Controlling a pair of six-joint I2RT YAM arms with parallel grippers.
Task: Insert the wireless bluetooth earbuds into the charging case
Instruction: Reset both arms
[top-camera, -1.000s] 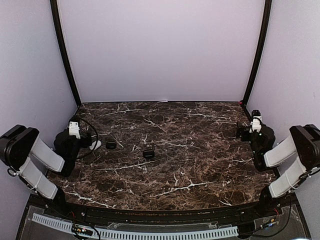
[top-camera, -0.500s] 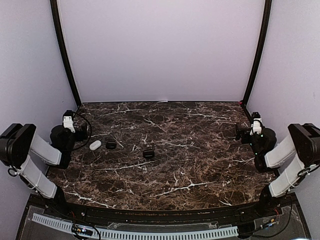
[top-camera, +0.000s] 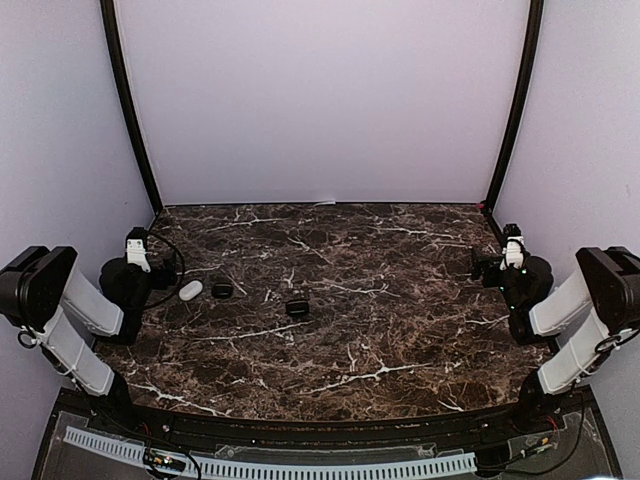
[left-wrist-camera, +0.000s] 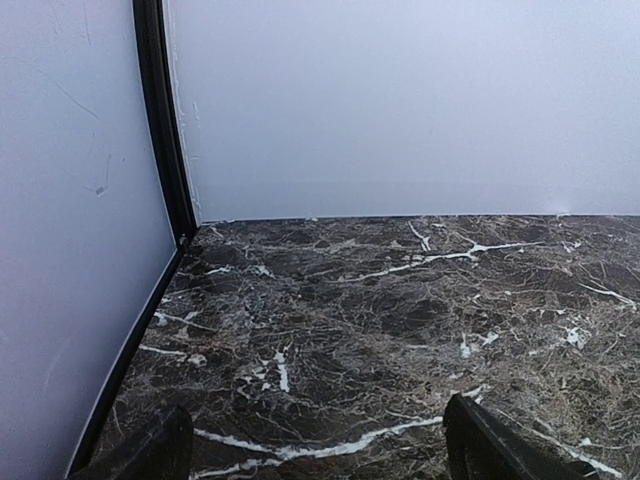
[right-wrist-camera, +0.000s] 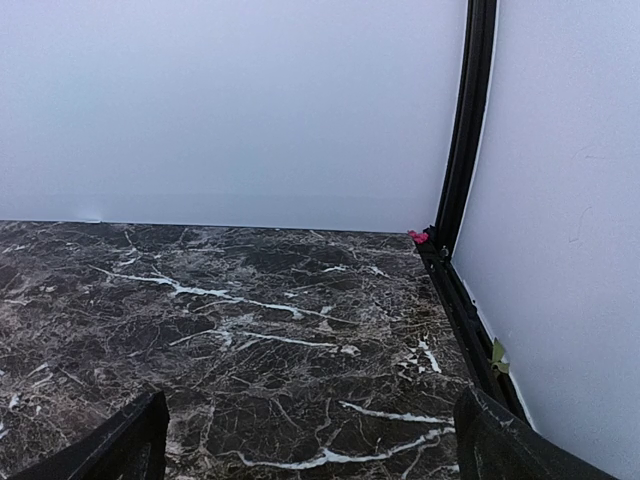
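Note:
Three small case-sized things lie left of centre on the marble: a white oval case (top-camera: 190, 289), a round black case (top-camera: 222, 291) just right of it, and a squarish black case (top-camera: 297, 307) nearer the middle. I cannot tell if their lids are up. The earbuds are too small to make out in any view. My left gripper (top-camera: 138, 248) (left-wrist-camera: 315, 408) hangs open at the left wall, left of the white case, with bare marble between its fingers. My right gripper (top-camera: 508, 250) (right-wrist-camera: 312, 400) stands open at the right wall, far from the cases.
White walls close the back and both sides, with black posts (top-camera: 128, 105) in the back corners. A cable (top-camera: 172, 262) loops off the left wrist. A small pink bit (right-wrist-camera: 417, 237) sits at the foot of the right post.
My left gripper has drawn back to the left, away from the cases, and the white case now shows in full. The right arm has barely moved.

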